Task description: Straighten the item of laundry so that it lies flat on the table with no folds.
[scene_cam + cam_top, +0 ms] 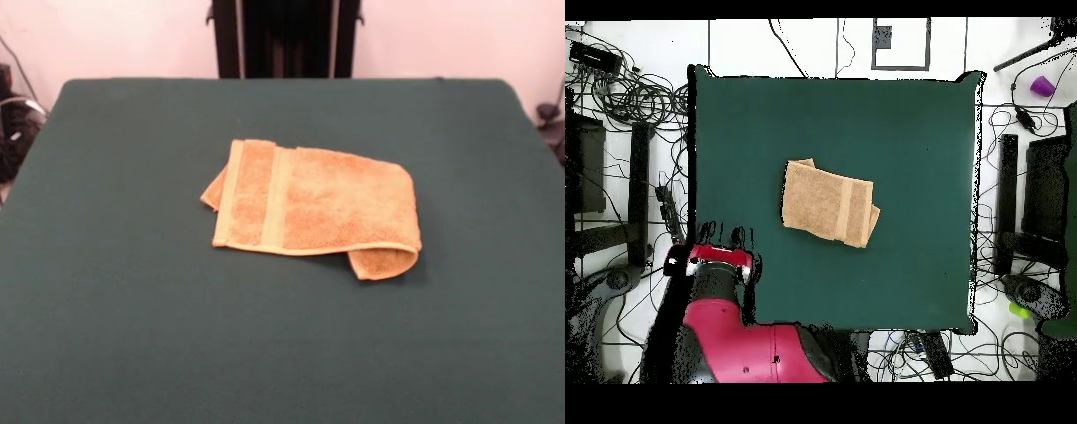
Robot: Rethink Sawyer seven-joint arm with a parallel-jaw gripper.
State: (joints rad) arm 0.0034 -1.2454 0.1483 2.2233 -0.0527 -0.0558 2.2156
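Observation:
The item of laundry (318,208) is an orange-tan towel lying folded near the middle of the table (132,336). In the front view, two woven border bands run along its left side. Its front right corner curls under in a rolled fold, and a lower layer's corner pokes out at the left. The overhead view shows the towel (830,203) as a doubled rectangle on the dark green table (915,130). The red arm is drawn back, and its gripper end (713,262) hangs over the table's lower left edge, well away from the towel. The front view does not show the gripper.
Cables and black equipment (625,100) lie on the floor around the table. A purple cup (1042,86) and a small green object (1020,311) sit off the table on the overhead view's right side. The robot's black pedestal (287,35) stands behind the far edge.

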